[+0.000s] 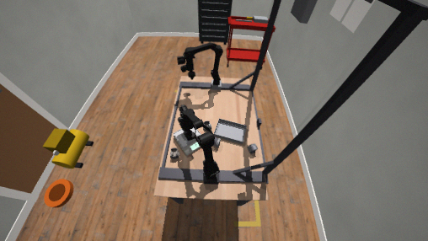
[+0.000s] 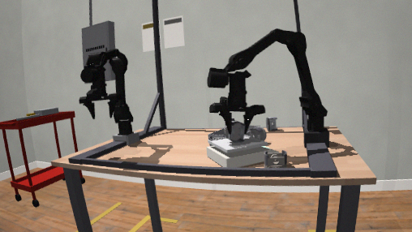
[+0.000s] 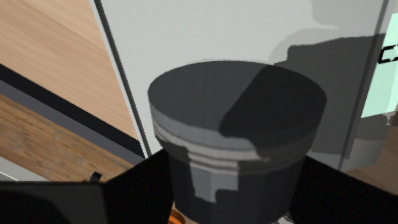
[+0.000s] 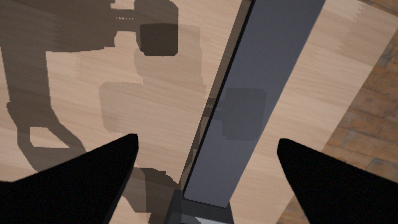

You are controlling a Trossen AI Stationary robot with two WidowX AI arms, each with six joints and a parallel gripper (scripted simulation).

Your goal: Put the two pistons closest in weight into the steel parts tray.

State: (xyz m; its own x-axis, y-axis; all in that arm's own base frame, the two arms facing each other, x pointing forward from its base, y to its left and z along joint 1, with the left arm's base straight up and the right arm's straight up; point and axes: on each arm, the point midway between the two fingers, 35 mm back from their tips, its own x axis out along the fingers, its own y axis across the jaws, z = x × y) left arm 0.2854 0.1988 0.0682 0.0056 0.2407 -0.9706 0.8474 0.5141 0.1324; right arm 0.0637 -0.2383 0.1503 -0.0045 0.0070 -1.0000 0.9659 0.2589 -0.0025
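Observation:
My left gripper (image 2: 238, 132) (image 3: 226, 149) is shut on a grey piston (image 3: 235, 100), on its side and low at the scale's plate; whether it touches is unclear. The scale (image 1: 186, 147) (image 2: 239, 157) (image 3: 200, 30) has a green display (image 3: 382, 92), its digits cut off. The steel parts tray (image 1: 230, 131) shows no piston in it. Other pistons stand or lie around: one (image 1: 174, 152) (image 2: 276, 159) beside the scale, one (image 1: 252, 148) (image 2: 272, 123) beyond the tray's corner, one (image 1: 216, 142) (image 2: 256, 133) between scale and tray, one (image 1: 206, 125) (image 2: 216, 135) partly hidden by my left arm. My right gripper (image 2: 102, 117) (image 4: 208, 143) is open and empty.
Dark frame rails (image 1: 215, 175) (image 2: 195, 170) (image 4: 255, 95) edge the wooden table (image 1: 223, 105). An upright post (image 2: 159, 81) stands near my right arm. A red cart (image 1: 246, 55) (image 2: 32, 176) stands off the table. My left arm arches over the scale side.

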